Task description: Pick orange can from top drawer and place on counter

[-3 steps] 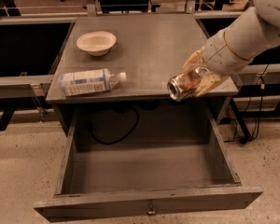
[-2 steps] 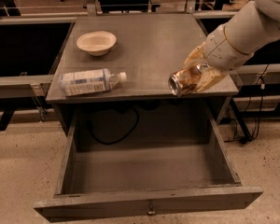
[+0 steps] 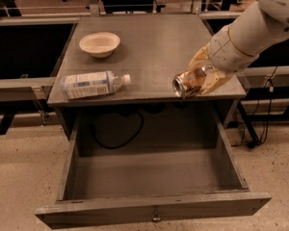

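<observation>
The orange can [image 3: 185, 83] is held sideways in my gripper [image 3: 202, 76], its silver rim pointing left. It hangs just over the front right part of the counter [image 3: 149, 47], near the front edge. My gripper is shut on the can; its tan fingers [image 3: 213, 82] wrap around the can's body. The white arm comes in from the upper right. The top drawer [image 3: 154, 208] is pulled wide open below the counter, and its inside shows nothing in it. A small metal knob [image 3: 156, 219] sits on its front panel.
A clear plastic bottle with a white label [image 3: 94, 84] lies on its side at the counter's front left. A pale bowl [image 3: 99, 44] stands at the back left. A black cable [image 3: 118, 138] loops behind the drawer. Dark rails flank the cabinet.
The gripper with the can has moved slightly up and back, further over the counter's front right corner. The drawer, bottle and bowl have not moved.
</observation>
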`<move>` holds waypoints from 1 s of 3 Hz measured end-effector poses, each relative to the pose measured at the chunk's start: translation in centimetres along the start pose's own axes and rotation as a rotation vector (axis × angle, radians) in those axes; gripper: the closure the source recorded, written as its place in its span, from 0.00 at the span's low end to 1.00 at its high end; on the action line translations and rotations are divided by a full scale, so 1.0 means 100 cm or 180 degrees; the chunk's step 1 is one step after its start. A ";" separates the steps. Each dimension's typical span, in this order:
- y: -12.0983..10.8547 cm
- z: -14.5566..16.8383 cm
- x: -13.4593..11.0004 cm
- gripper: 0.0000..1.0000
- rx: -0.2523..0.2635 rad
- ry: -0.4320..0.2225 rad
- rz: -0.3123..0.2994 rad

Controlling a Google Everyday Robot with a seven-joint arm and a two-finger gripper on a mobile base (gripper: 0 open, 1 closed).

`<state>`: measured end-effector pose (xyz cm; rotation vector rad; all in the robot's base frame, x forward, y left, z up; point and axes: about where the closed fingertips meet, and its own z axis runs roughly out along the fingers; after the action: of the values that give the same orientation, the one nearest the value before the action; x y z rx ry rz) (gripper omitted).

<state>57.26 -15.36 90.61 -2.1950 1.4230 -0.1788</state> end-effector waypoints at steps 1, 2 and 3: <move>-0.023 0.006 0.007 1.00 0.0207 0.0092 0.0177; -0.058 0.014 0.014 1.00 0.0492 0.0091 0.0275; -0.084 0.032 0.017 1.00 0.0613 0.0144 0.0347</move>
<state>66.13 -13.08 91.65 -1.9647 1.4807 -0.3152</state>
